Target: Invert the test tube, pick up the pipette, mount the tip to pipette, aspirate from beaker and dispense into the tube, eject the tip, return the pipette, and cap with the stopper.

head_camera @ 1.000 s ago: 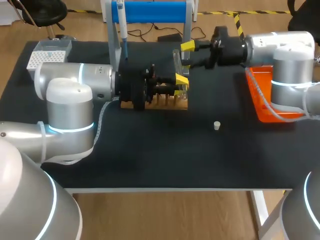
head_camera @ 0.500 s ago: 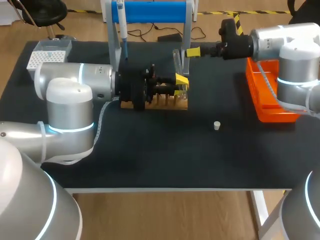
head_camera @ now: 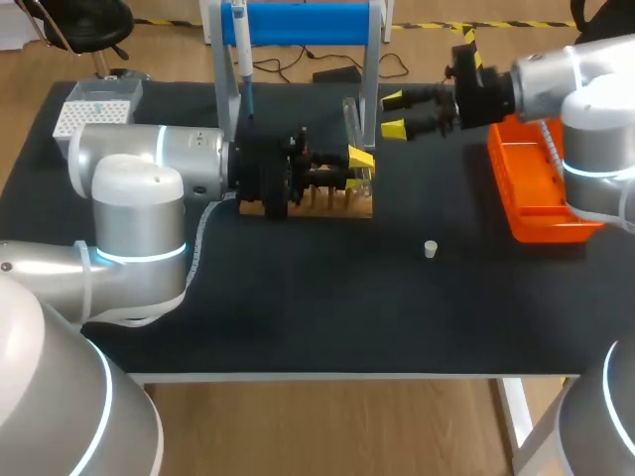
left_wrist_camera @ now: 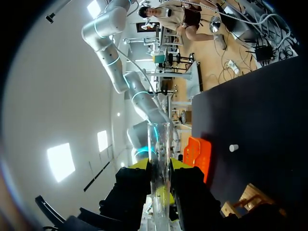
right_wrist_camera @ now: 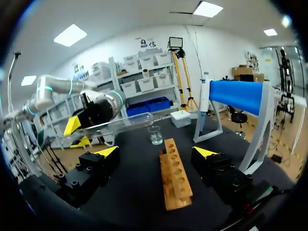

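Clear glass test tube [left_wrist_camera: 159,144] clamped between fingers of left gripper [head_camera: 359,159], held roughly level well above wooden rack [head_camera: 347,206] at mid-counter [head_camera: 298,297]. Right gripper [head_camera: 394,114] at 2 o'clock from rack, fingers apart, tips pointing toward tube without touching it. White stopper [head_camera: 430,249] loose on counter at 4 o'clock from rack. Pipette [head_camera: 241,45] hangs on blue stand [head_camera: 298,20] at 11 o'clock. Orange tray [head_camera: 541,198] at 3 o'clock. Beaker [right_wrist_camera: 155,134] past rack's far end in right wrist view.
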